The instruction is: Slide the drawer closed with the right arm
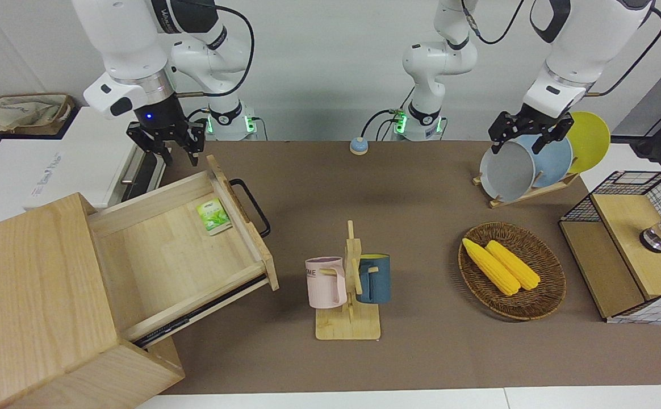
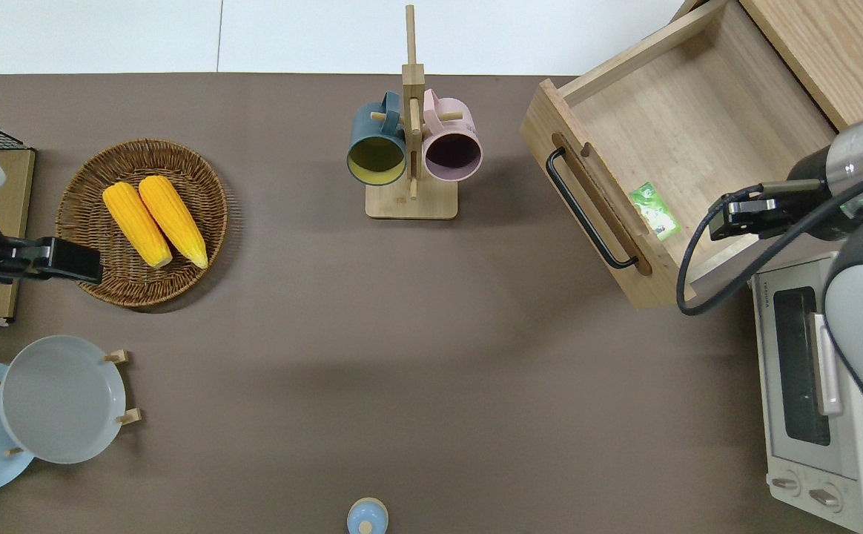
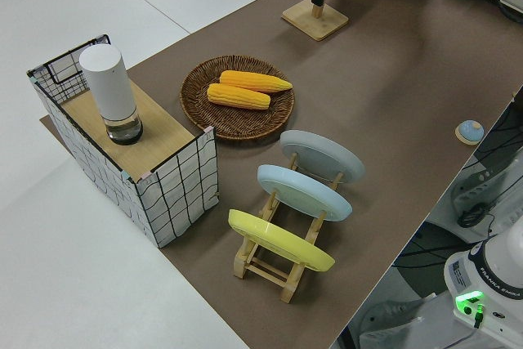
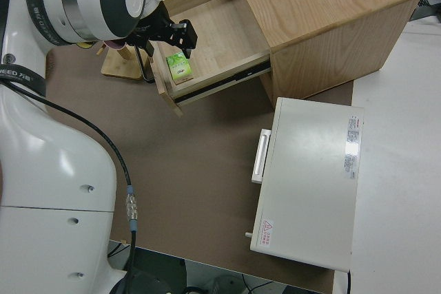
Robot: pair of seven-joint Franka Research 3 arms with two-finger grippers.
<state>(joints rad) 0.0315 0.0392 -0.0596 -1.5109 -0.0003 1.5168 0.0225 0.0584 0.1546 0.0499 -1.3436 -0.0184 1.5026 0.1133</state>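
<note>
1. Standing pulled well out of its cabinet (image 1: 35, 295), the drawer (image 1: 177, 250) sits at my right arm's end of the counter (image 2: 372, 356), its black loop handle (image 1: 250, 205) facing the middle of the counter, and a small green packet (image 2: 654, 211) lies on its floor close to the front panel.

2. Closing it well, as I judge it, means getting my right jaws (image 1: 166, 149) round to the outer face of the front panel, near the handle, and pushing straight along the slide rails toward the cabinet. A push at one end of the panel could rack the drawer on its rails, so I would aim for the middle of the panel, keep the push level and keep it slow.

3. My jaws hang up in the air with the fingers spread and nothing between them. From overhead they are over the drawer's edge nearest the robots, toward the toaster oven (image 2: 817, 400), clear of the wood and well apart from the handle.

4. They are therefore on the wrong side of the front panel and must first cross to the handle side.

5. My left arm is parked.
</note>
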